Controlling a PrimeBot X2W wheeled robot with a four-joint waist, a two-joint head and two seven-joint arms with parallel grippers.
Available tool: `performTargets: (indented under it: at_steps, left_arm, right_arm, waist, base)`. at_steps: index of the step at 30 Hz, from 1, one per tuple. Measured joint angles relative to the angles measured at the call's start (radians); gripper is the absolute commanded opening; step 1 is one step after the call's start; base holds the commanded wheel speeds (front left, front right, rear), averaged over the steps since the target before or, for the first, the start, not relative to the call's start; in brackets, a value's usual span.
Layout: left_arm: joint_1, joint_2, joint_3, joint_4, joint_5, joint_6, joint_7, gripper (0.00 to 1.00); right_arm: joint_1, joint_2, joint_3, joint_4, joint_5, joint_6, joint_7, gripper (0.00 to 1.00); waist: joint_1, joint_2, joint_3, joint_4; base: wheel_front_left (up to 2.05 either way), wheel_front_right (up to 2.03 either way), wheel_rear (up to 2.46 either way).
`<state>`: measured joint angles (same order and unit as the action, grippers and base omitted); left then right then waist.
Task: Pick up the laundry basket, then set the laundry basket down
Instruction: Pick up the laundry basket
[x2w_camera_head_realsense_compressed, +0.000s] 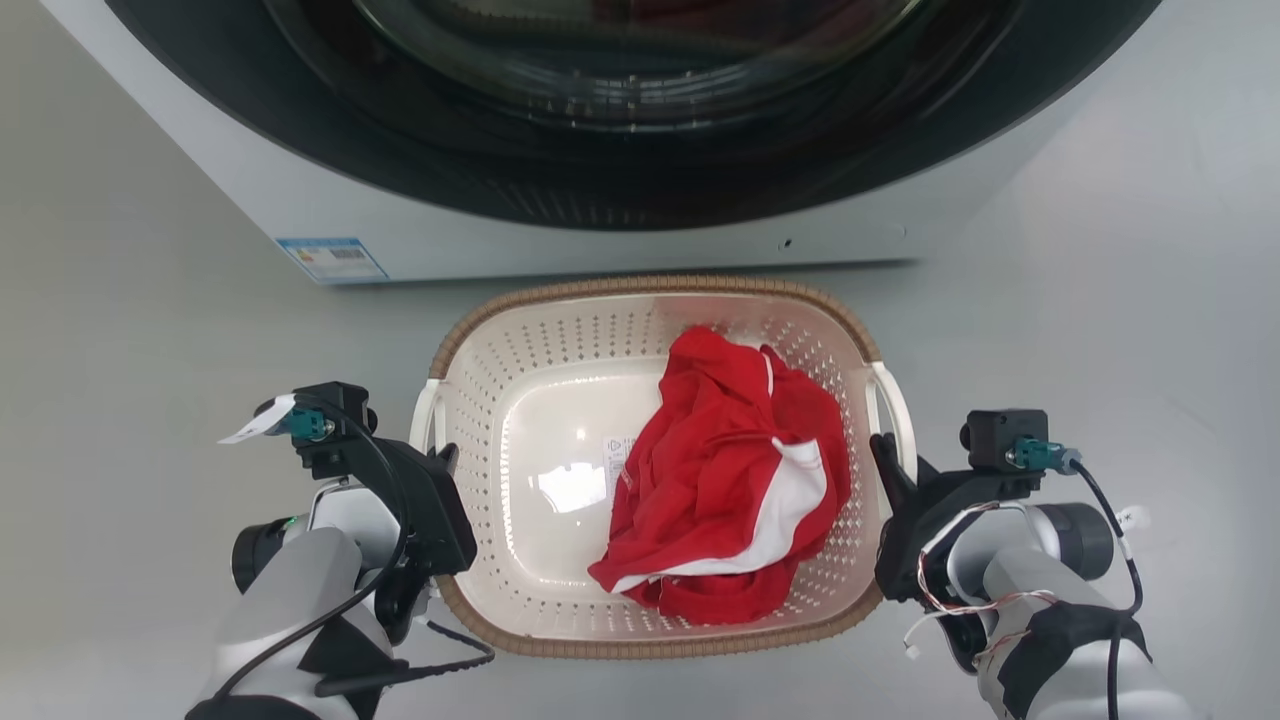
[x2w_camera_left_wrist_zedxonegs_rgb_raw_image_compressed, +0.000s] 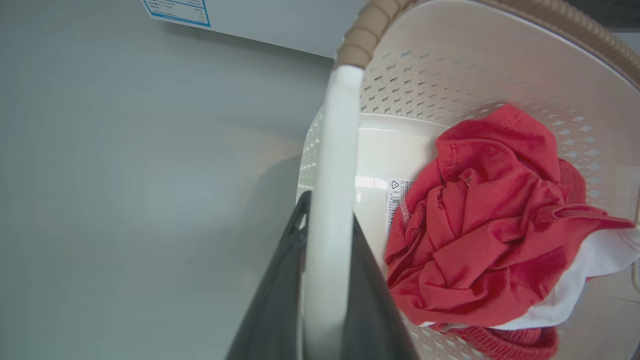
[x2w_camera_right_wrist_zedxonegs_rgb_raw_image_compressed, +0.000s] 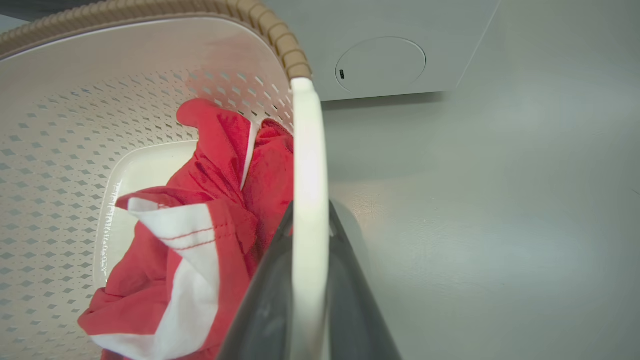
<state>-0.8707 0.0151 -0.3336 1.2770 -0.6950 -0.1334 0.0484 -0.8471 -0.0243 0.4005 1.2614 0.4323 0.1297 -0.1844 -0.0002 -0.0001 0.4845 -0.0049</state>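
The laundry basket (x2w_camera_head_realsense_compressed: 650, 286) is cream with perforated sides and a brown woven-look rim, and it sits in front of me in the head view. A red and white garment (x2w_camera_head_realsense_compressed: 730, 470) lies crumpled in its right half. My left gripper (x2w_camera_head_realsense_compressed: 445, 462) is at the white left handle (x2w_camera_head_realsense_compressed: 424, 410). In the left wrist view that handle (x2w_camera_left_wrist_zedxonegs_rgb_raw_image_compressed: 334, 150) runs between the two dark fingers of my left gripper (x2w_camera_left_wrist_zedxonegs_rgb_raw_image_compressed: 329, 212), which close tightly on it. My right gripper (x2w_camera_head_realsense_compressed: 882, 448) grips the right handle (x2w_camera_head_realsense_compressed: 896, 400) the same way, as the right wrist view shows (x2w_camera_right_wrist_zedxonegs_rgb_raw_image_compressed: 310, 207). Whether the basket touches the floor I cannot tell.
A white front-loading washing machine (x2w_camera_head_realsense_compressed: 600, 245) with a dark round door stands right behind the basket, with a blue label (x2w_camera_head_realsense_compressed: 330, 258) at its lower left. Grey floor (x2w_camera_head_realsense_compressed: 130, 330) spreads out to both sides of the basket.
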Motion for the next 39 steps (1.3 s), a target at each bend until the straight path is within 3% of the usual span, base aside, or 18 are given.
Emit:
performTargets:
  at_steps: [26, 39]
  left_arm:
    - [0.143, -0.004, -0.005, 0.015, -0.040, 0.000, 0.188, 0.00]
    - [0.186, -0.004, -0.005, 0.019, -0.052, 0.000, 0.246, 0.00]
  right_arm:
    - [0.152, 0.011, -0.007, 0.019, 0.071, 0.011, 0.176, 0.00]
    - [0.196, 0.014, -0.008, 0.022, 0.108, 0.012, 0.264, 0.00]
  waist:
    - [-0.0001, -0.0001, -0.365, 0.017]
    - [0.0000, 0.0000, -0.482, 0.031]
  base:
    - [0.00, 0.00, 0.00]
    - [0.00, 0.00, 0.00]
